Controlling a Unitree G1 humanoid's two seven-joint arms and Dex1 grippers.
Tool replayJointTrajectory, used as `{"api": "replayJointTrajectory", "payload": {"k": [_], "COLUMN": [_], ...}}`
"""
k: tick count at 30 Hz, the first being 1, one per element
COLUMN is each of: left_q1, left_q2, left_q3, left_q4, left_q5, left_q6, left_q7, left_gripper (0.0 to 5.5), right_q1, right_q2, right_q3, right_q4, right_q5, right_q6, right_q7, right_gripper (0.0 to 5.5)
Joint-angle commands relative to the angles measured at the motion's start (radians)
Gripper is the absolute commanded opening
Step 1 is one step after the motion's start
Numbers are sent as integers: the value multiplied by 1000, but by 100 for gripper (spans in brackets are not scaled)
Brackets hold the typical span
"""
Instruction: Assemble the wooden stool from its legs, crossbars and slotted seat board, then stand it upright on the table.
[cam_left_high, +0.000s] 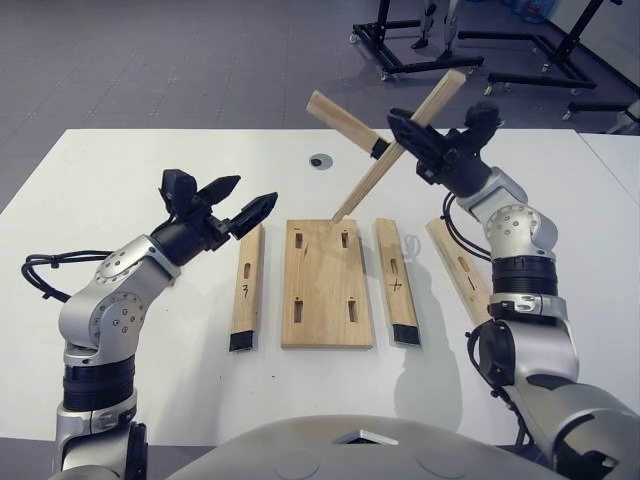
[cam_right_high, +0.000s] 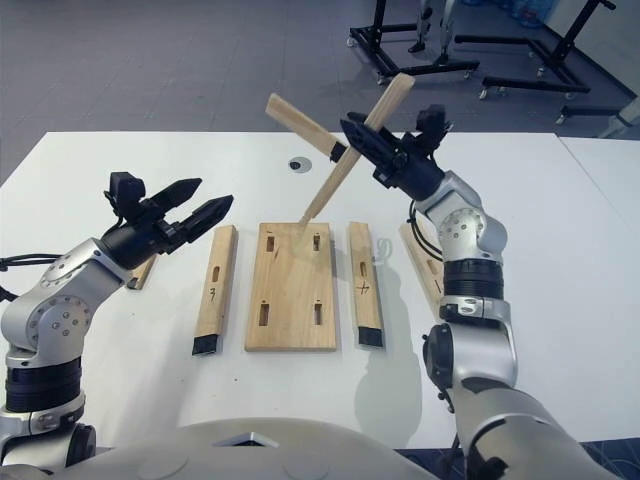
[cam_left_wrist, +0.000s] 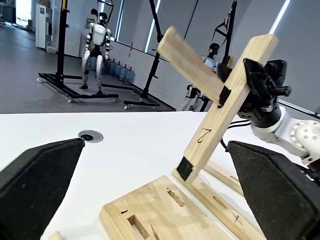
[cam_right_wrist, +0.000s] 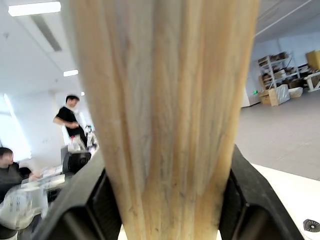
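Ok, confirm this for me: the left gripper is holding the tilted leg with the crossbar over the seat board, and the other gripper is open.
Wrong arm. The right gripper is holding the tilted leg with the crossbar over the seat board, as the left eye view shows. The left gripper is the open one.

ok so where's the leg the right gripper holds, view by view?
Left eye: held leg tilted, upper centre.
Right eye: same spot, upper centre.
Left wrist: leaning, rising from the seat board far edge.
Right wrist: close-up, mid-frame.
Landmark: seat board beneath its lower end.
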Motion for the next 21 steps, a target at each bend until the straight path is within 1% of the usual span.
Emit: {"api": "replayJointTrajectory", "payload": {"k": [1, 5, 10, 15, 21], "left_q1": [8, -4, -14, -28, -22], "left_q2": [15, 27, 44, 59, 70], "left_q3": [-4, -12, -11, -14, -16], "left_q4": [21, 39, 54, 75, 75], "left_q5": [-6, -10, -19, -19, -18], "left_q6": [22, 40, 67, 86, 105], "left_q7": [-18, -37, -59, -90, -106], "left_gripper": [524, 524, 524, 524, 524], "right_q1": [-65, -121, -167, -140, -116], "right_q2": [-24, -29, -32, -23, -18], "right_q3": [23, 7, 10, 20, 31], "right_q4": [132, 260, 352, 358, 395], "right_q5": [-68, -104, -122, -142, -215], "right_q6": [-121, -234, -264, -278, -445], "right_q7": [152, 265, 384, 435, 436], "right_gripper": [207, 207, 207, 207, 207]}}
